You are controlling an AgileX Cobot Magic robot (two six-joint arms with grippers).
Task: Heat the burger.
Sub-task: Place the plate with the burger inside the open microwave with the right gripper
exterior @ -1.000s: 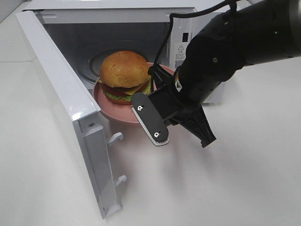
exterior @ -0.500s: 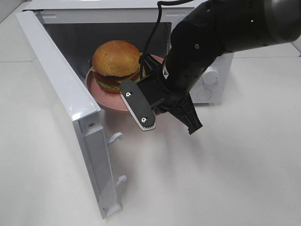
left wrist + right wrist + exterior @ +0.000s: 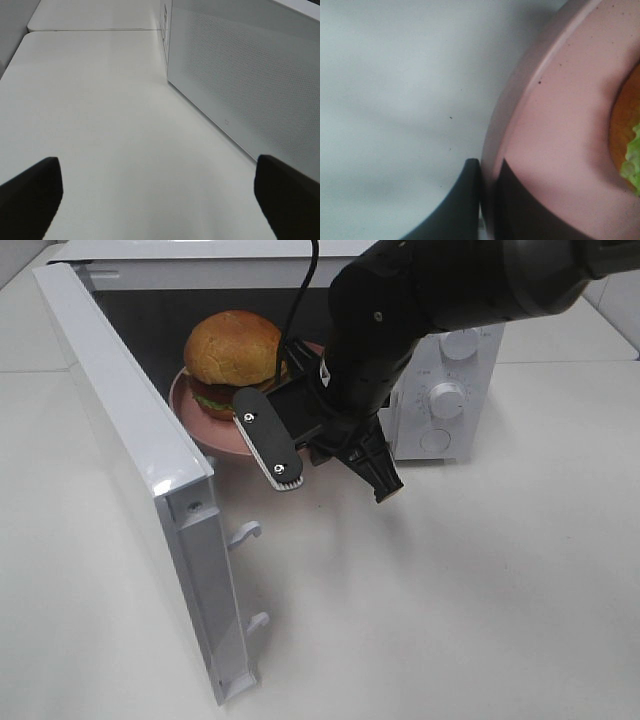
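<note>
- Domed burger is seated on a smooth, round pink plate.
- Its rim is clamped at 5 o'clock by the right gripper.
- The left gripper is spread apart.

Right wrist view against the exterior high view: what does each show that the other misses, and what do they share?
Only the right wrist view: the right gripper shut on the rim of the pink plate, one finger on either face. Only the exterior high view: the microwave and its open door. Both: the pink plate and the burger on it.
</note>
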